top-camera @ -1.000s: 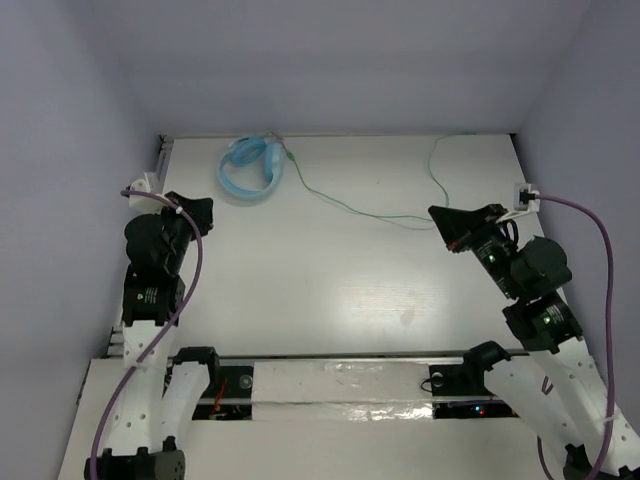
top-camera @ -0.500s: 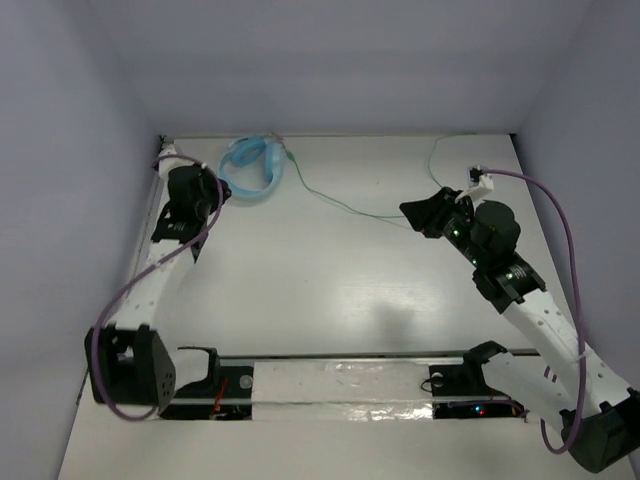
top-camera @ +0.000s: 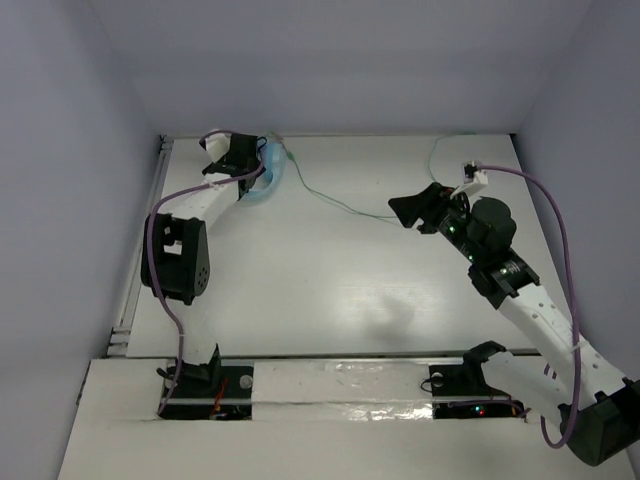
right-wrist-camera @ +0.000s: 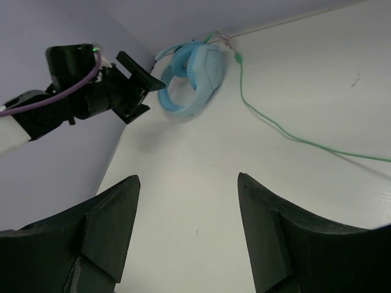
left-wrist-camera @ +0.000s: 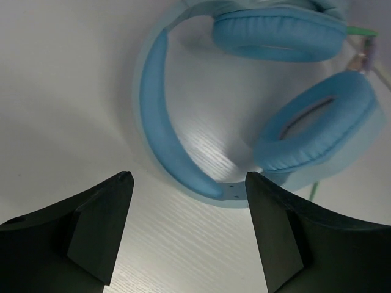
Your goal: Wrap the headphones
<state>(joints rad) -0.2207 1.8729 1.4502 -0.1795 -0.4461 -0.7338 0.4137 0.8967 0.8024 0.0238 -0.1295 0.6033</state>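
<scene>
The left arm is stretching far forward from its folded pose of a second ago. The left gripper is now hanging over the headphones at the far left corner of the desk, jaws spread wide, gripping nothing. The right gripper is edging toward the trailing green cable, jaws likewise released. Both seem to be lining up a first grasp; wrapping is not yet underway.
</scene>
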